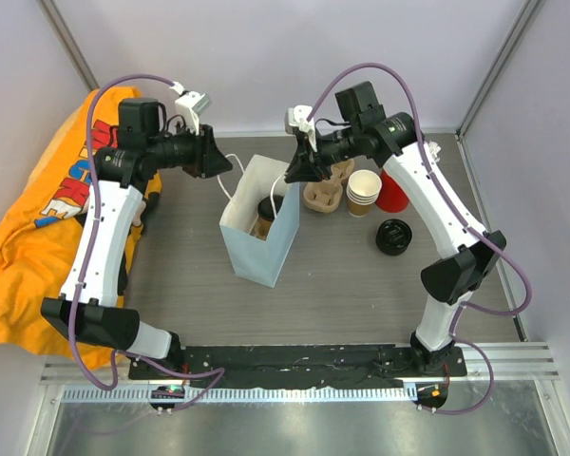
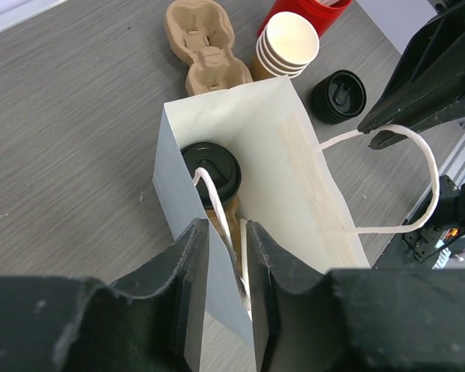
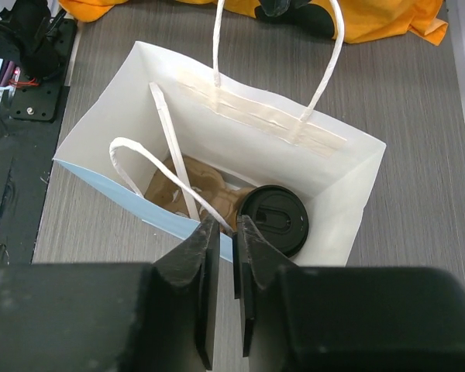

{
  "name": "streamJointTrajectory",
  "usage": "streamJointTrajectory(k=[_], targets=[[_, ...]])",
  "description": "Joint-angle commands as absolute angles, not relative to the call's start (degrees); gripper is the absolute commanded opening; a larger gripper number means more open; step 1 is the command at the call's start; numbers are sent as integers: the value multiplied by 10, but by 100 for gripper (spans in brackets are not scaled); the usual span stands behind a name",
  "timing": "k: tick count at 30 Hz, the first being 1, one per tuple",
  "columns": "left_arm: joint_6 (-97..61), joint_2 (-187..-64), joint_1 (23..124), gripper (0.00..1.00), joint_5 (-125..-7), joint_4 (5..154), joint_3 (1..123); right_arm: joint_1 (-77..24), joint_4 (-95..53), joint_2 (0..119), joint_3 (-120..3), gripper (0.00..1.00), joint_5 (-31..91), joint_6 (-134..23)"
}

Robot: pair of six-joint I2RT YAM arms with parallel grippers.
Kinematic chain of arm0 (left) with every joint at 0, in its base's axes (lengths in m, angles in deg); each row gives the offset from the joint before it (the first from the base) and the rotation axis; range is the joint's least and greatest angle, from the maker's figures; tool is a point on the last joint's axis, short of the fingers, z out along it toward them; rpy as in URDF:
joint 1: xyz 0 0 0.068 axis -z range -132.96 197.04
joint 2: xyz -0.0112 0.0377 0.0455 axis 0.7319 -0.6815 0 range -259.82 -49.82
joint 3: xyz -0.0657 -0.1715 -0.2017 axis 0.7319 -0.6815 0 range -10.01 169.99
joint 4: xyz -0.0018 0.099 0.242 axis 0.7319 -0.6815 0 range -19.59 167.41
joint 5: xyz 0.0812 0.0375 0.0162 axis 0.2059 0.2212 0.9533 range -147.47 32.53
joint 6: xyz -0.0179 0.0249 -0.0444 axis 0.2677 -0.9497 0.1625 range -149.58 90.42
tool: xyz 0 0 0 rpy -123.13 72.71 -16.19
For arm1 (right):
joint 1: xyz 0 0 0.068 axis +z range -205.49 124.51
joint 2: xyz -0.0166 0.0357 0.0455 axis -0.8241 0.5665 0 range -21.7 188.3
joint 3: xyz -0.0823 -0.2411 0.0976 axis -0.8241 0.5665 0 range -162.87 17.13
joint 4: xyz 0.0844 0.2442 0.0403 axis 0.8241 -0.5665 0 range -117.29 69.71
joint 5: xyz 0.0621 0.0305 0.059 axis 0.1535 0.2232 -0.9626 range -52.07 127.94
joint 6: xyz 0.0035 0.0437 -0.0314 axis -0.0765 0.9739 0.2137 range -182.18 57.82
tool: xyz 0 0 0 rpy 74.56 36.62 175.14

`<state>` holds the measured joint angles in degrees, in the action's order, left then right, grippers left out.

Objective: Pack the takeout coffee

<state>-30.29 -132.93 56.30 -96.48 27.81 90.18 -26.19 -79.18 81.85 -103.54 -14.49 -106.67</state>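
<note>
grey wood-grain table (image 1: 361, 294) is carrying a white paper bag (image 1: 252, 252), standing upright w/ mouth open, btwn the two pincers; left pincer (image 2: 227, 232) is clenching on the left-side handle (image 2: 213, 201), cord running down btwn its narrow-set jaws, bag's top edge sitting right at the tips; right pincer (image 3: 226, 225) is pinching the right-side handle (image 3: 132, 147), cord looping out from its tips, jaws standing nearly together; both pincers are hanging just above the bag rim, facing each other across the mouth; takeout coffee (image 3: 275, 218) is sitting upright inside the bag on its floor, black lid on, directly below and just ahead of the right pincer's tips, and just beyond the left pincer's tips in its wrist view; brown paper item (image 3: 186, 190) is lying in the bag beside the coffee, below the right pincer; pulp cup carrier (image 1: 325, 190) is lying just to the right pincer's right side, w/ stack of lidless cups (image 1: 364, 190) and a red container (image 1: 394, 195) further right; loose black lids (image 1: 394, 236) are resting nearer the robot than the right pincer, well apart from the bag; orange cloth (image 1: 19, 237) is bunching up out past the left pincer's left side.
</note>
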Motion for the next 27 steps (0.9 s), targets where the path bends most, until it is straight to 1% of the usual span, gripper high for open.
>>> streamJointTrajectory(k=[1,3,4,6,7,10,16,20,27], targets=[[-311,-1316,564,26,-961,280,921,-259,-778,799,-1045,17,-156,-1066],[-311,-1316,564,21,-961,281,922,-260,-779,796,-1040,15,-153,-1067],[-310,-1316,564,15,-963,281,923,-259,-779,792,-1038,14,-152,-1067],[-310,-1315,564,10,-967,279,925,-259,-779,789,-1035,12,-150,-1067],[-311,-1315,565,5,-974,278,926,-259,-779,785,-1033,12,-150,-1066],[-311,-1313,566,0,-987,273,927,-259,-779,779,-1031,11,-148,-1062],[-313,-1311,573,0,-1005,252,943,-259,-779,765,-1029,10,-142,-1057],[-311,-1302,579,0,-1018,248,941,-259,-779,759,-1026,6,-142,-1056],[-299,-1286,580,0,-1051,241,932,-260,-779,740,-1008,5,-138,-1055]])
